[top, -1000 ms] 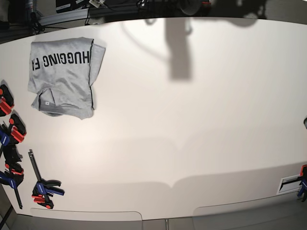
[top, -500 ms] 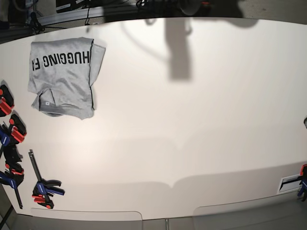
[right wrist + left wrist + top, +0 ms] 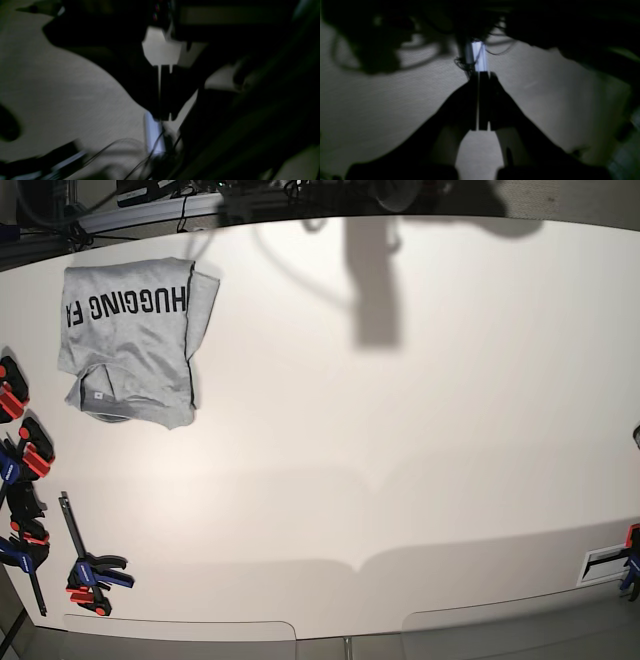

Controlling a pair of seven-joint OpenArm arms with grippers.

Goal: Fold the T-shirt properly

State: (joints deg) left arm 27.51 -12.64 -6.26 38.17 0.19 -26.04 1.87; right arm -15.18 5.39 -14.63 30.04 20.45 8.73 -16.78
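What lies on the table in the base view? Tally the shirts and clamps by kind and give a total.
T-shirt: 1
Clamps: 5, four by the left edge, one at the right edge
Total: 6

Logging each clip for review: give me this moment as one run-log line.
T-shirt: folded, lettering up, table's far-left corner | left gripper: shut, empty | right gripper: shut, empty | arms: outside base view
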